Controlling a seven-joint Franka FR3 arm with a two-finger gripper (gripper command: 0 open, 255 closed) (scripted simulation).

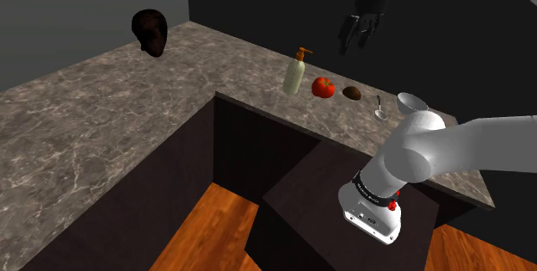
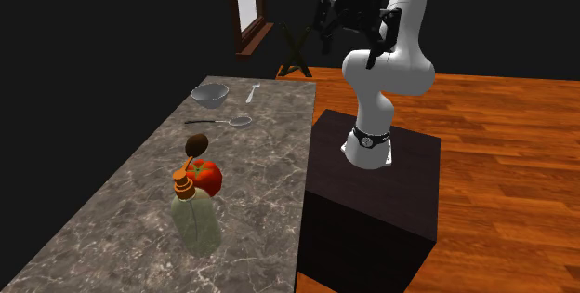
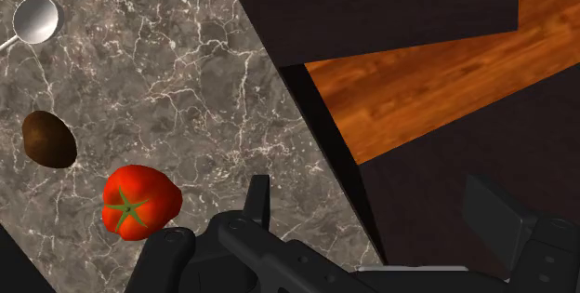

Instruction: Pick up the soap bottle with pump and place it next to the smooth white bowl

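The soap bottle is pale and see-through with an orange pump. It stands upright on the marble counter, next to a red tomato. The second exterior view has the bottle at the near end of the counter. The white bowl sits at the other end of the row of things. My gripper hangs high above the counter, over its edge near the tomato, open and holding nothing. In the wrist view the gripper looks down at the counter's edge, with the tomato beside one finger.
Between tomato and bowl lie a brown oval thing and a spoon. A second utensil lies by the bowl. A dark head-shaped object stands far off at the counter's corner. My dark stand adjoins the counter.
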